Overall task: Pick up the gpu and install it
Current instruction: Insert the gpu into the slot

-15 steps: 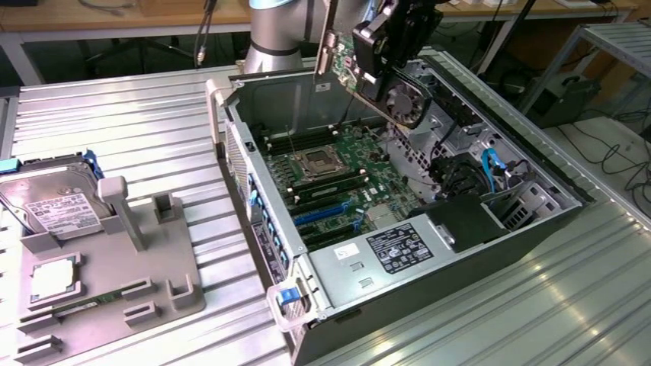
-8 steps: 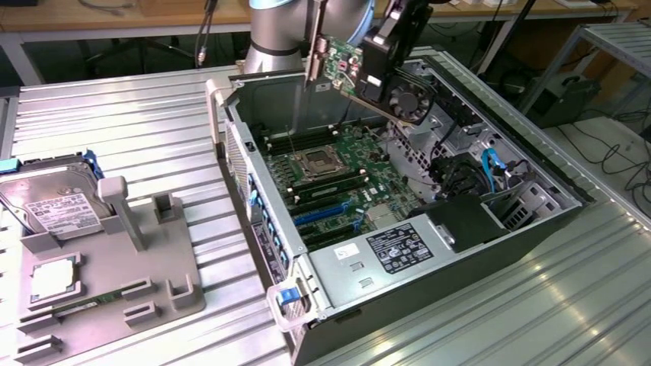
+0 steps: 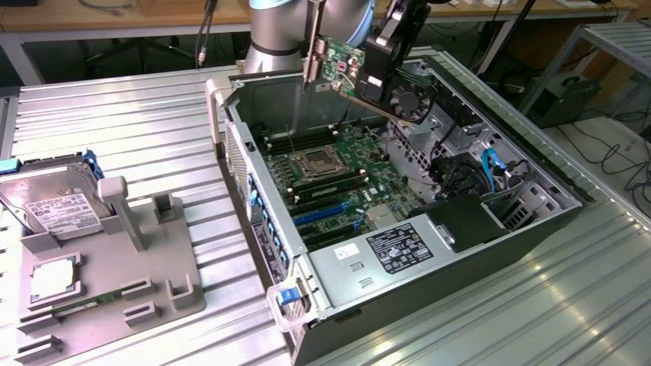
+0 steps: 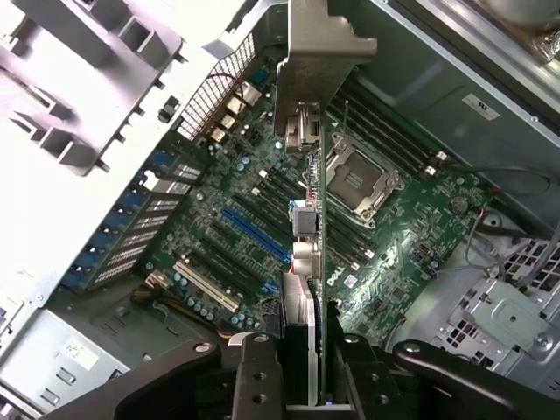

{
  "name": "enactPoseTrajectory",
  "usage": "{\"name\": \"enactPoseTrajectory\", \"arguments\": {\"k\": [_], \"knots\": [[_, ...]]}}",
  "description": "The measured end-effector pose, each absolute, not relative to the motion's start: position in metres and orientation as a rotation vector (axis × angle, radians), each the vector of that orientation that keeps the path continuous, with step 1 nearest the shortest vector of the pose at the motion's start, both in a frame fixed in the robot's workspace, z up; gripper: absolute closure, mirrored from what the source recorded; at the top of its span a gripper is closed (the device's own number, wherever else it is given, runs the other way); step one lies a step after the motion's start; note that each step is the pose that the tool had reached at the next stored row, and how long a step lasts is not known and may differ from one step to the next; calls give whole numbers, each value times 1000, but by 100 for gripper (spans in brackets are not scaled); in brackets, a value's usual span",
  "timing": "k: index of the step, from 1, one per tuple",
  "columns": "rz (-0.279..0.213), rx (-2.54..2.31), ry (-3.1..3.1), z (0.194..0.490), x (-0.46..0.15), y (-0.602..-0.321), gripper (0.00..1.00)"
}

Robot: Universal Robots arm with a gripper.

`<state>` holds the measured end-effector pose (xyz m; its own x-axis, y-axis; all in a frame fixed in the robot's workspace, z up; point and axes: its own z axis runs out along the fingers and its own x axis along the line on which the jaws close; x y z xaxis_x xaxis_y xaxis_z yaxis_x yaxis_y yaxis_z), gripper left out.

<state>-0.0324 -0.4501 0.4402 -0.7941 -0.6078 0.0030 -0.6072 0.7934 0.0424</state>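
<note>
Above the far end of the open computer case [image 3: 447, 293], the pincer [image 3: 367, 75] grasps the gpu [image 3: 340, 55], jaws clenched on the card, and holds it in the air clear of the parts below. In the exterior view the green board hangs on edge. Its silver bracket [image 3: 307, 53] runs upright on the side toward the exterior view's left.

In the wrist view the pincer [image 4: 306, 359] presses a dark finger [image 4: 255, 376] against each flat side of the gpu [image 4: 306, 280]. The card is seen edge-on there, with the bracket [image 4: 322, 44] at the end away from the fingers. Beneath the card lies the motherboard [image 4: 411, 262], with the open processor socket [image 4: 359, 179] just to one side of the card's line and a long blue slot [image 4: 254, 232] to the other side. The card hangs apart from the board.

The case rests on a ribbed metal surface [image 3: 133, 130]. Toward the exterior view's left and nearer the camera, a grey holder [image 3: 152, 259] carries a hard drive [image 3: 56, 206] and a narrow memory stick [image 3: 97, 299], both well apart from the case.
</note>
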Motion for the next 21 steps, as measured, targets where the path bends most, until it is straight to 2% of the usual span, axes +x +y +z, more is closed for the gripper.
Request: {"name": "enactPoseTrajectory", "arguments": {"k": [21], "knots": [[-60, 1168, -2895, 440, -32, -450, 72]]}}
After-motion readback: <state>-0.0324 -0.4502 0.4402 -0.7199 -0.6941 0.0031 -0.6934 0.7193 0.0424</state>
